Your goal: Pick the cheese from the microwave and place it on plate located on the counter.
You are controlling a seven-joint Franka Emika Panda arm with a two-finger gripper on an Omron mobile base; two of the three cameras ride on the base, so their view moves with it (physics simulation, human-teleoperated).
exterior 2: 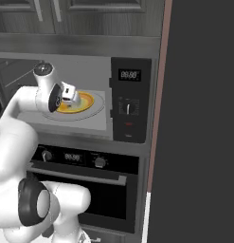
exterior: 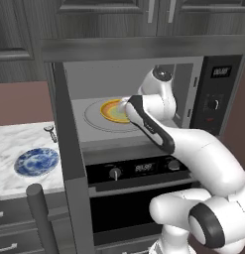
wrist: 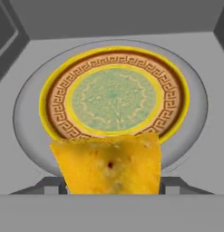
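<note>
Closest to the hand camera, the cheese point(wrist: 109, 167), a yellow-orange wedge, sat between the finger tips of the gripper point(wrist: 111, 186), which appeared closed on it and holding it just above the near edge of a yellow-rimmed plate point(wrist: 114, 94). That plate rested on the round glass turntable point(wrist: 195, 136) inside the microwave point(exterior: 144, 64), whose door point(exterior: 69, 163) stood open to the left. From the base cameras, the white arm point(exterior: 193, 154) reached into the cavity from the near side. Far to the left, on the marble counter point(exterior: 15, 136), lay the blue-and-white plate point(exterior: 37, 161), well apart from the microwave. The pick seemed done and the carrying step was at hand; next, the arm would likely need to draw the wedge out past the open door, then swing left and lower it onto the blue plate.
</note>
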